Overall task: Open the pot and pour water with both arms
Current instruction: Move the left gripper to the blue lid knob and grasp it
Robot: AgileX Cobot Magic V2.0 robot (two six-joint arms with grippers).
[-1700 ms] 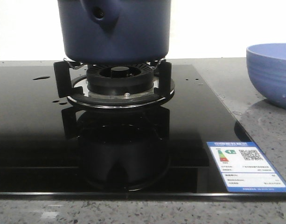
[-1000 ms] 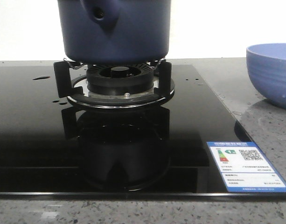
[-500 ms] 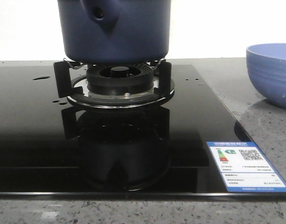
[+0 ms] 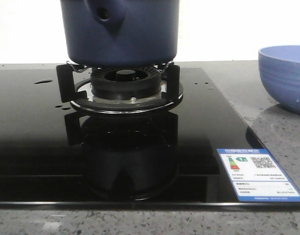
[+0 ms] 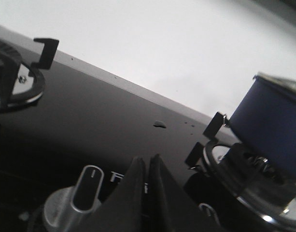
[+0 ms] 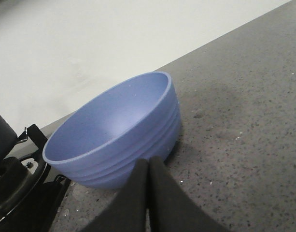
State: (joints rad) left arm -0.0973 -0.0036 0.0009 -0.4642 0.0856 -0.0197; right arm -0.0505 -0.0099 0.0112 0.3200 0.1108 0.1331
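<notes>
**Pot on burner, both grippers closed and empty**

Black glass hob (image 4: 32, 147): navy pot (image 4: 120, 32) sits on burner stand (image 4: 121, 90), side socket facing camera. Blue ridged bowl (image 4: 284, 76) on counter at right. Water drops (image 4: 43, 82) left of burner. Left gripper (image 5: 147, 166), right gripper (image 6: 148, 166): fingers pressed together, holding nothing

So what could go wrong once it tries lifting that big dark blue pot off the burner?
Probably three things. The dark navy-blue cylindrical pot sits on thin black burner prongs, so a nudge could tip it. Water drops already dot the glossy black glass hob, which may be slippery. The light blue ridged bowl stands off on the stone counter, so pouring means carrying the pot sideways.
</notes>
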